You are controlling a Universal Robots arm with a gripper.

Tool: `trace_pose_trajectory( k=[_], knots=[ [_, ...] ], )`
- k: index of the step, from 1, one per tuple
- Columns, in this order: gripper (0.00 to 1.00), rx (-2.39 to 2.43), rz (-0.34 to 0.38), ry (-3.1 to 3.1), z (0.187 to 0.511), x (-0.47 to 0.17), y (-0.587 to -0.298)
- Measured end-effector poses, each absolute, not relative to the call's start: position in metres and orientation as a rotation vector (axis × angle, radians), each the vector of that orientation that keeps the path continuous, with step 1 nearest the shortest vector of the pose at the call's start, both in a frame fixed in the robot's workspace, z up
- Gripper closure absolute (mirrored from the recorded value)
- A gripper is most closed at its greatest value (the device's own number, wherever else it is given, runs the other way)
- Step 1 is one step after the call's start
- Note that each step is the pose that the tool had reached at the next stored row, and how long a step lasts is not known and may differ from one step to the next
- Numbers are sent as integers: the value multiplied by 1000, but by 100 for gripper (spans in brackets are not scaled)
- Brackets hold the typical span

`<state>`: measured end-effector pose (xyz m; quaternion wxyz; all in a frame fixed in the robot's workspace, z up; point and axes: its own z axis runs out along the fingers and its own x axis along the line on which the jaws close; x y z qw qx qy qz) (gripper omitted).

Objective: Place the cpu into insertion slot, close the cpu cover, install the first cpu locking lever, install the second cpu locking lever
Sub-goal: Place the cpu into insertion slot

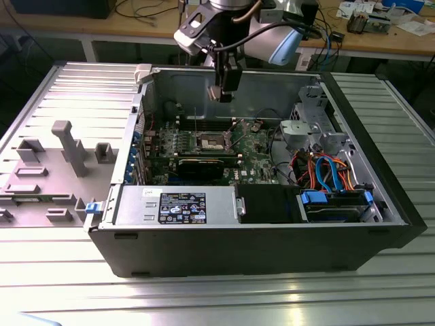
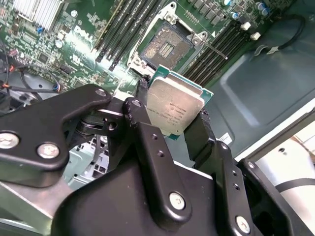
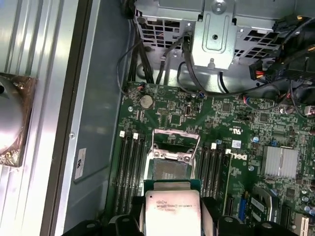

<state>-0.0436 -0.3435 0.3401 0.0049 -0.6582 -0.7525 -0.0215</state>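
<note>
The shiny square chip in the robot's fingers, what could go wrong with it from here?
1. The gripper holds the cpu only by two edges, above the circuit board, so it could slip and drop.
2. The insertion slot lies open with its pin field bare; a tilted or off-centre landing might bend the pins.
3. The cpu cover stands raised at the slot's edge, so the chip could bump it on the way down.

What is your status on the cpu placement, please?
Pincer shut on cpu, above the motherboard. Insertion slot bare, cpu cover open. Nothing seen blocking the slot.
</note>
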Motion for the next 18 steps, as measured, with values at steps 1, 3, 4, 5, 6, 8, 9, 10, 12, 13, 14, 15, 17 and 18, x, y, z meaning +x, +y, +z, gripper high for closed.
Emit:
trace_pose_trajectory(
  k=[1, 3, 4, 5, 6, 8, 9, 10, 12, 13, 14, 15, 17, 18],
  knots=[
    [45, -2070, -66, -2348, 340, -44, -343],
    [45, -2086, -63, -2332, 339, -44, -344],
    [45, -2096, -62, -2322, 338, -44, -344],
    [45, -2101, -61, -2317, 338, -44, -344],
    [45, -2101, -62, -2317, 338, -44, -344],
    [45, -2101, -62, -2316, 338, -44, -344],
    [45, -2102, -62, -2316, 338, -44, -344],
    [45, -2102, -62, -2316, 338, -44, -344],
    [45, -2102, -62, -2316, 338, -44, -344],
    [45, -2102, -62, -2316, 338, -44, -344],
    [45, -2102, -62, -2316, 338, -44, -344],
    [45, -2102, -62, -2316, 338, -44, -344],
    [45, -2102, -62, -2316, 338, -44, -344],
    [45, -2102, -61, -2316, 338, -44, -344]
  ],
)
